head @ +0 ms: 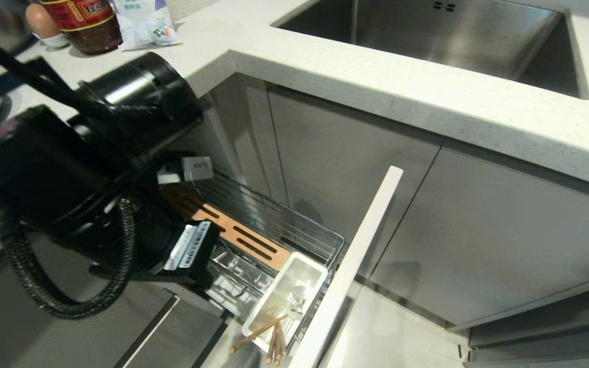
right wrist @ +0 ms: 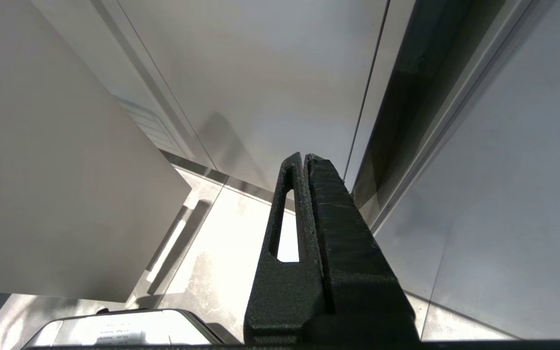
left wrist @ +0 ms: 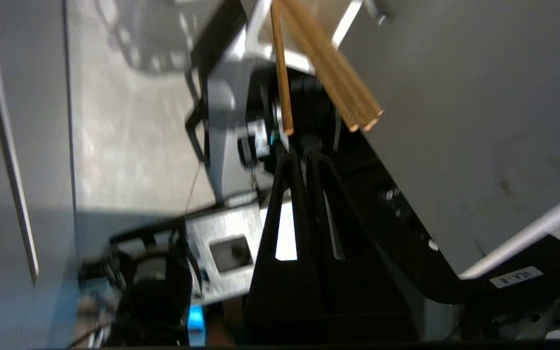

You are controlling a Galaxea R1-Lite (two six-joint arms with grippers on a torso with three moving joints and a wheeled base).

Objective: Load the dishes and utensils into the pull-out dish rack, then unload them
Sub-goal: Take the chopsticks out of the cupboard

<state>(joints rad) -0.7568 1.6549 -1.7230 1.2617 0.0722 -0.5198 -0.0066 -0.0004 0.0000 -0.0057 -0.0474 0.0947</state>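
Kitchen bench (head: 427,97) over open rack (head: 294,225): chopsticks (head: 274,340) stand in its caddy (head: 287,296); your left end effector (left wrist: 304,158), closed and empty, hangs near them, apparently unloading, so you'd open before gripping; right end effector (right wrist: 304,160) closed, idle.

Left arm (head: 69,174) is covering the rear half of the pull-out dish rack (head: 294,225). Chopsticks (head: 269,337) are jutting up out of the cutlery caddy (head: 307,266), crowding its near end. White front panel (head: 356,260) is walling off the rack's right side; the caddy's far end is lying open from above.
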